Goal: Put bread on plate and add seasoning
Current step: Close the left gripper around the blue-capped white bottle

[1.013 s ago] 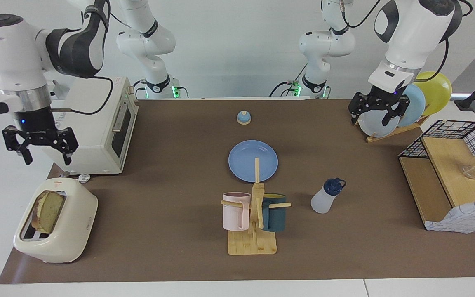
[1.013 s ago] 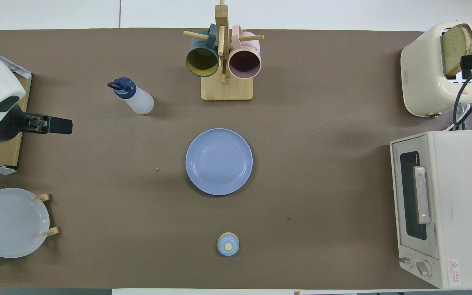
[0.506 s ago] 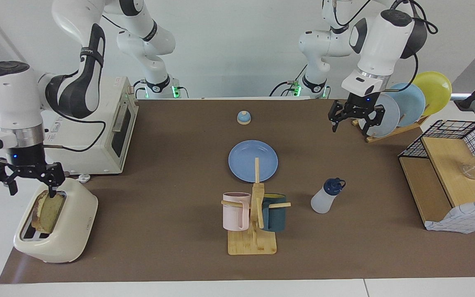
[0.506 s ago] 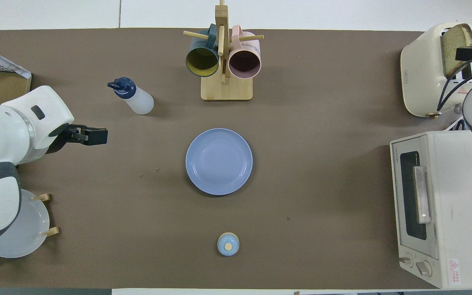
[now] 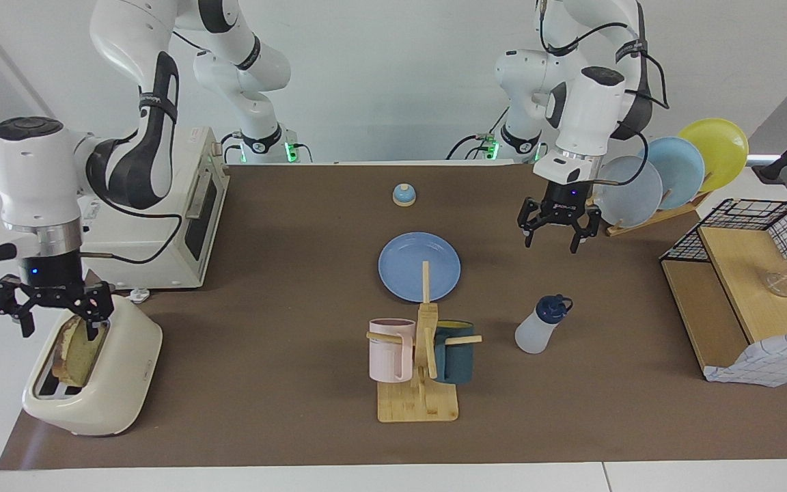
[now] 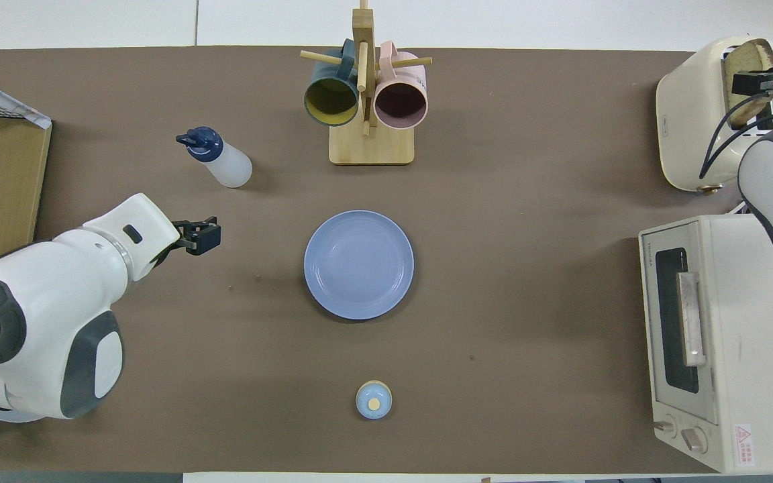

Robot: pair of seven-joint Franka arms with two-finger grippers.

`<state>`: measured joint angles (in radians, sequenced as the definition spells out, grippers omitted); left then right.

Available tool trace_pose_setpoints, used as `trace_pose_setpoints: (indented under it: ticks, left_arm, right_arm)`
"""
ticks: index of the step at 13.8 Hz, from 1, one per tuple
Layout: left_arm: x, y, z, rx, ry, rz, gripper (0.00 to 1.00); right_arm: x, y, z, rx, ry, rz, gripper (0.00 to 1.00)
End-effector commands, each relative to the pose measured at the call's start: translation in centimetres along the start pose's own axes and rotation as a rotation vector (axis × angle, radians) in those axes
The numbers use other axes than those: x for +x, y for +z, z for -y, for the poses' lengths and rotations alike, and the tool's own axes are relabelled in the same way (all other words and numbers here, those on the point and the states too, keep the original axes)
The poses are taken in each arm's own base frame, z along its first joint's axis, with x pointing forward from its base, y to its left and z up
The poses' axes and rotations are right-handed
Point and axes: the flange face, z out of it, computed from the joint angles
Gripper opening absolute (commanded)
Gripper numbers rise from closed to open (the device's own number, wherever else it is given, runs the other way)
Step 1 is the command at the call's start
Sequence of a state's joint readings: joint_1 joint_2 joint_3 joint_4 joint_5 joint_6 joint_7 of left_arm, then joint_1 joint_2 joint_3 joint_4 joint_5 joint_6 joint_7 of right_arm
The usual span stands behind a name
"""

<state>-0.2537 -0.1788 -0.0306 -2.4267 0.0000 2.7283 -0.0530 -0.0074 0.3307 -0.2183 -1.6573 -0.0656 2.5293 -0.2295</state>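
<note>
The bread [image 5: 78,350] stands upright in the cream toaster [image 5: 103,383] at the right arm's end of the table; it also shows in the overhead view [image 6: 743,59]. My right gripper [image 5: 57,321] is open and low over the toaster slot, with one finger [image 5: 95,321] at the bread's top edge. The blue plate [image 5: 419,266] lies flat and bare mid-table. The seasoning bottle [image 5: 540,326] stands farther from the robots than the plate, toward the left arm's end. My left gripper [image 5: 557,240] is open and empty, in the air over the table between the plate and the plate rack [image 5: 660,184].
A white toaster oven [image 5: 161,219] stands beside the toaster, nearer the robots. A wooden mug tree [image 5: 421,362] with a pink and a dark mug stands just past the plate. A small bell [image 5: 404,195] sits nearer the robots. A wire-and-wood shelf [image 5: 742,294] is at the left arm's end.
My right gripper has come down from beside the toaster oven onto the toaster's bread. My left gripper has moved from the plate rack toward the table's middle and lower.
</note>
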Motion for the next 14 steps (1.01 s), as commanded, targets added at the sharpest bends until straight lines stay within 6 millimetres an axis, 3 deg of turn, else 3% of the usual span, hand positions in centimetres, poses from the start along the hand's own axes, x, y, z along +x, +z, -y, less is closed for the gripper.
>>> trace_pose_setpoints:
  ticks: [1, 3, 10, 11, 14]
  left_arm:
    - [-2.5, 1.5, -0.6, -0.015, -0.049, -0.080, 1.00]
    - [-3.2, 3.7, -0.8, -0.026, -0.063, -0.137, 1.00]
    - [-5.3, 10.4, -1.9, -0.057, -0.134, -0.273, 1.00]
    - [-5.5, 11.1, -2.3, -0.060, -0.154, -0.295, 1.00]
    - [-5.3, 11.7, -2.6, -0.060, -0.170, -0.297, 1.00]
  right_arm:
    - [1.3, -1.2, -0.5, 0.000, -0.071, 0.022, 0.66]
    - [1.3, -1.2, -0.5, -0.001, -0.075, 0.026, 0.62]
    - [1.7, -1.2, 0.4, -0.001, -0.084, -0.014, 0.63]
    - [1.8, -0.9, 2.1, 0.013, -0.093, -0.014, 0.63]
    - [1.6, -0.8, 1.5, 0.009, -0.105, -0.009, 0.61]
